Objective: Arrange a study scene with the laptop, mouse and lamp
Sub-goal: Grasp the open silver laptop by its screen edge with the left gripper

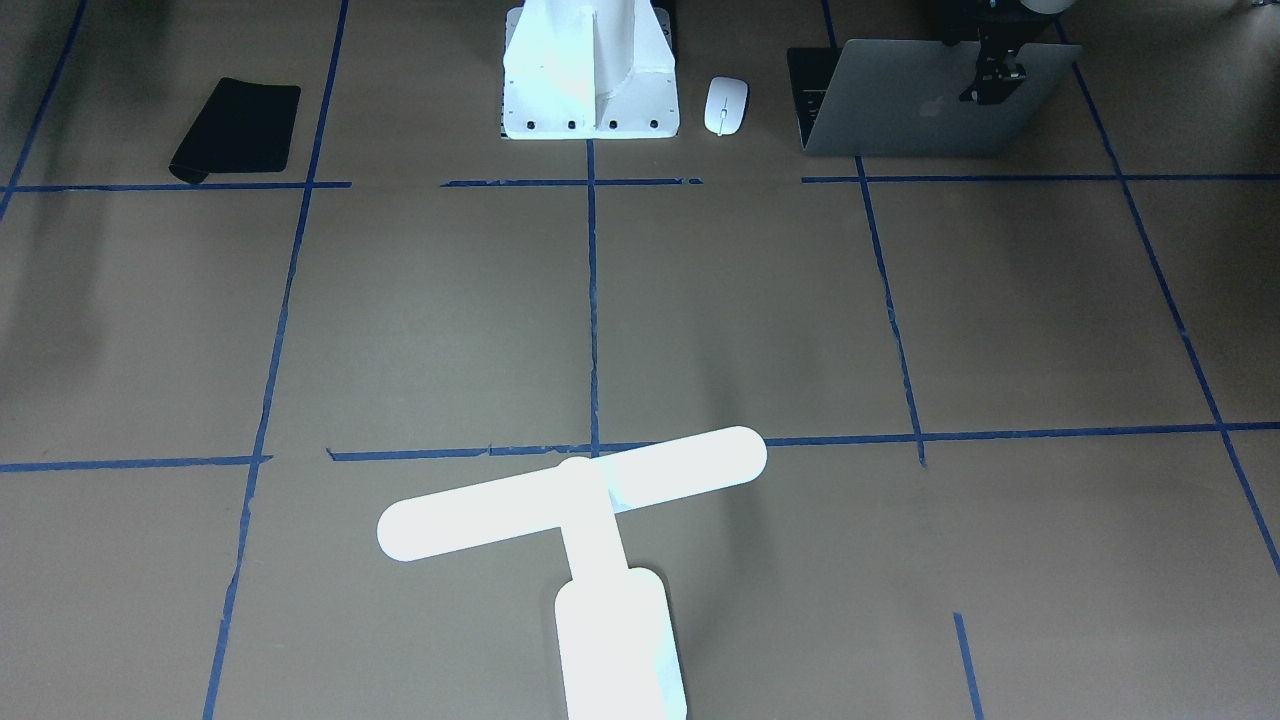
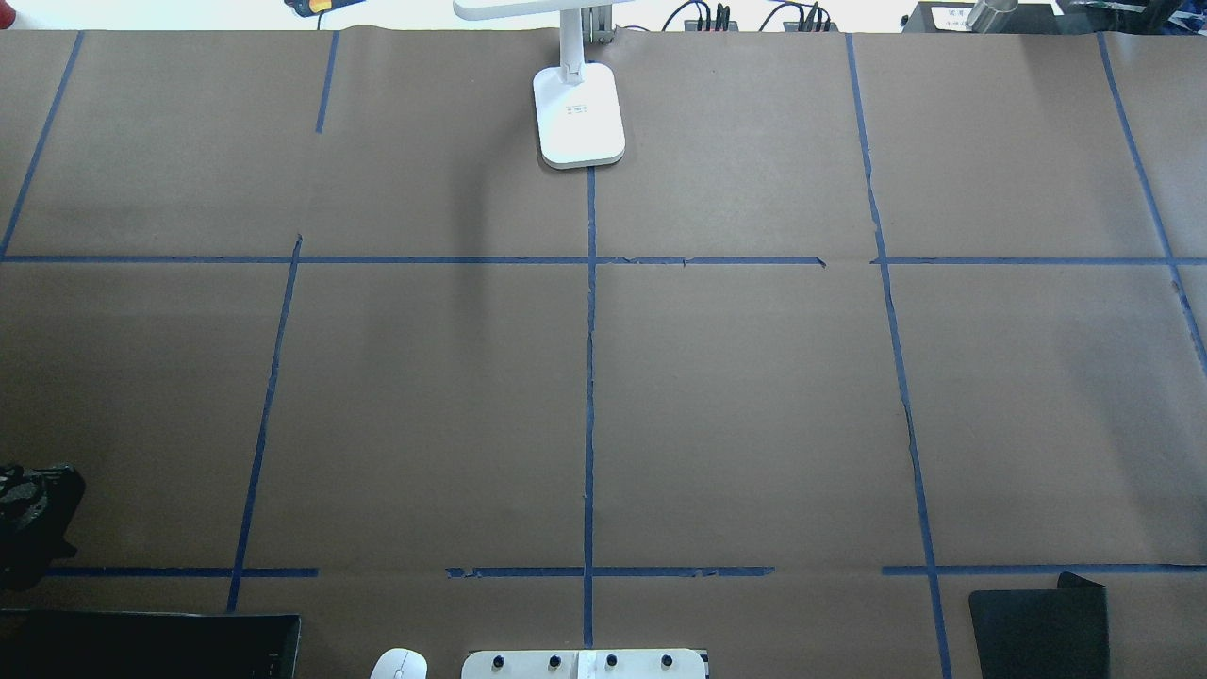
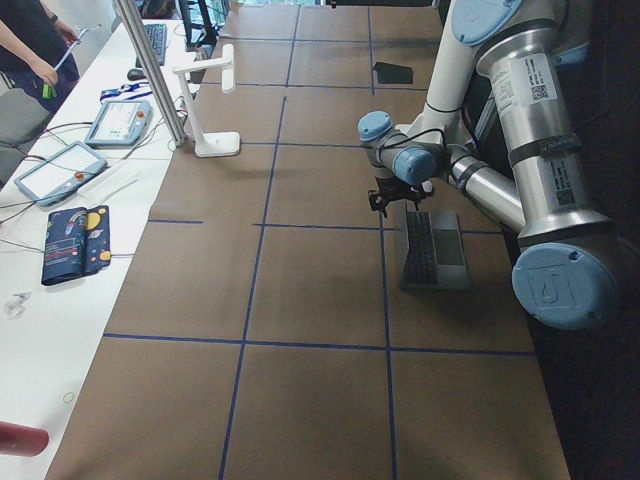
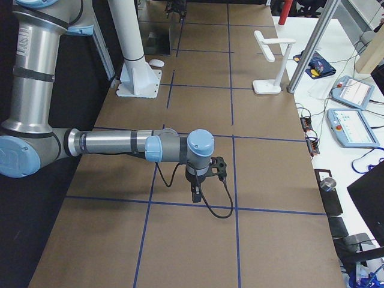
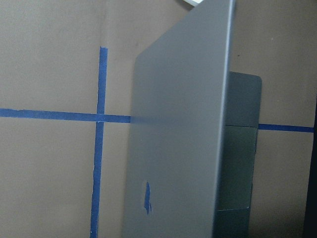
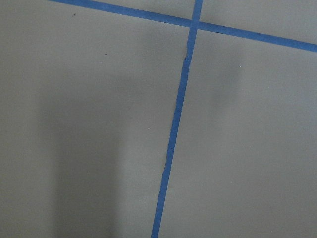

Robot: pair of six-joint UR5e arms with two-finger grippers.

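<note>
The laptop stands half open at the robot's edge, its apple-logo lid facing away from the robot. My left gripper is at the lid's top edge and looks shut on it. The middle of the left wrist view is filled by the lid. The white mouse lies between the laptop and the white bracket. The lamp stands upright at the far edge, its base on the centre line. My right gripper points down over bare paper; it is wide open.
A flat black mat lies at the robot's right edge. The white finned bracket is bolted at the middle of the near edge. Blue tape lines grid the brown paper. Tablets and cables lie on the white bench beyond the lamp.
</note>
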